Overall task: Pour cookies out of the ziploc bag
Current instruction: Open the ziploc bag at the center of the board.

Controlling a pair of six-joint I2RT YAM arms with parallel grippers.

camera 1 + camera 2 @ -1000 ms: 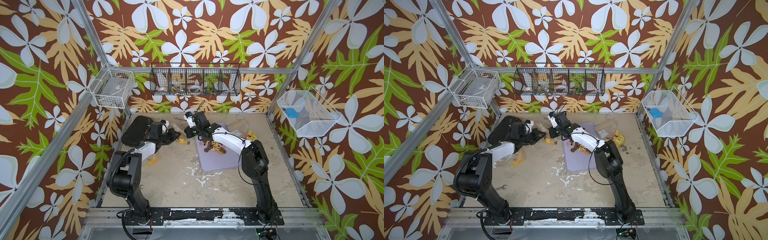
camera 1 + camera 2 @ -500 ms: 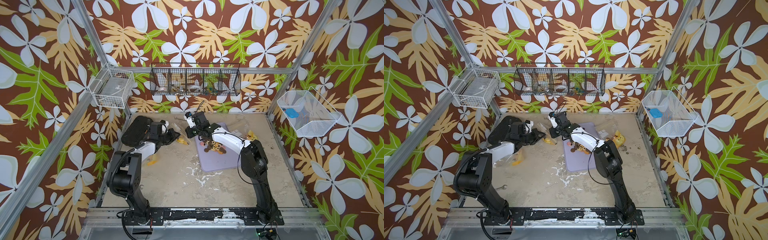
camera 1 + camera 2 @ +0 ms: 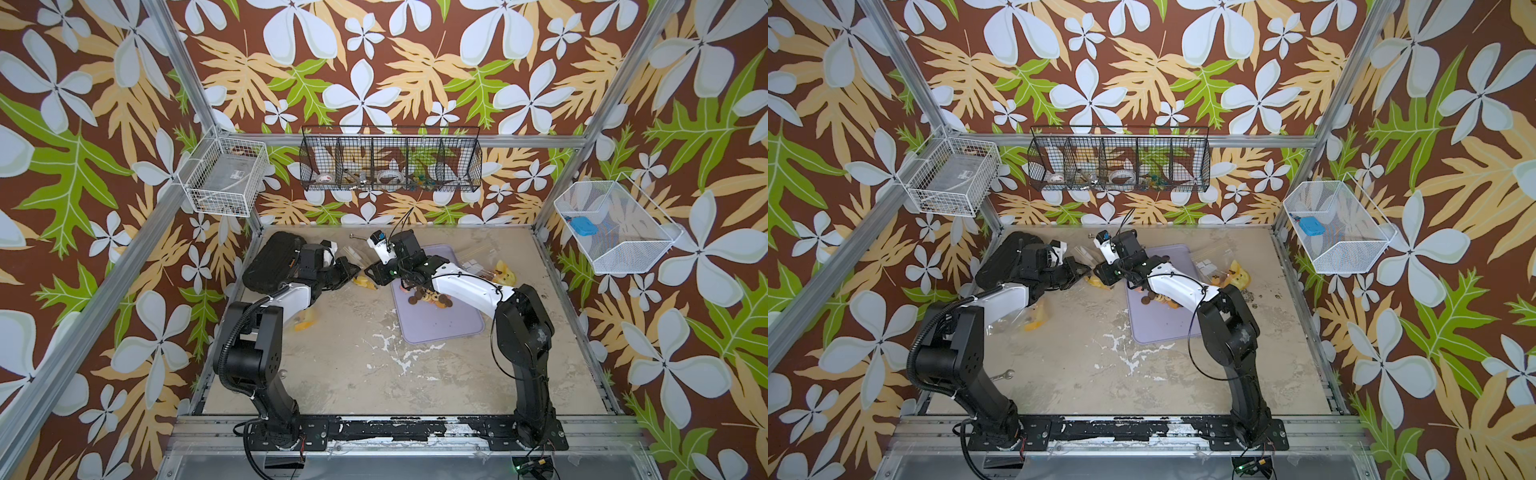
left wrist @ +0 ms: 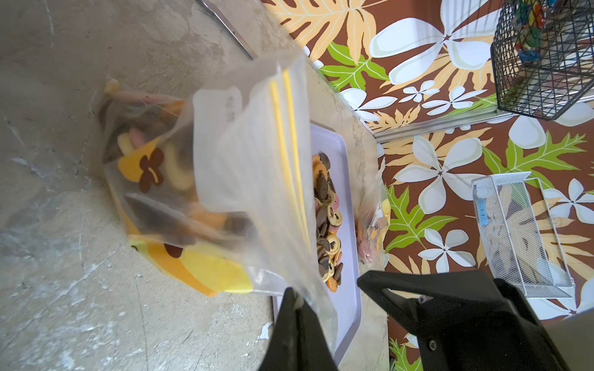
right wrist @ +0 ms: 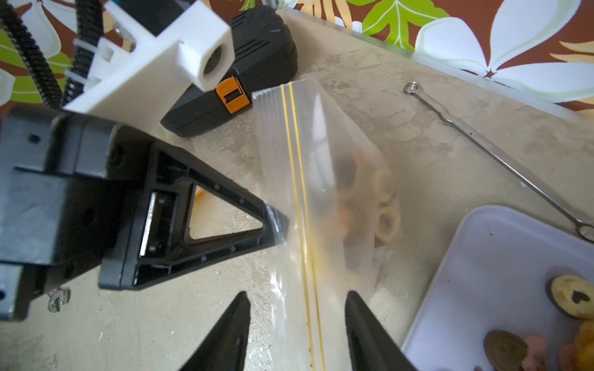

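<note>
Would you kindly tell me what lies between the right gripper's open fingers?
The clear ziploc bag: its zip-top end passes between the spread fingers of the right gripper, as the right wrist view shows.

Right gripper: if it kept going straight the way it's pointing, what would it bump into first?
Most likely the ziploc bag: its yellow-striped zip edge runs between the open fingers of the right gripper. Depth is hard to judge, but nothing looks nearer.

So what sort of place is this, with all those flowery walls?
Most likely a robot test cell: a left arm and right arm bolted to a rail, an aluminium frame boxing them in, and a black wire basket of odds and ends on the wall.
</note>
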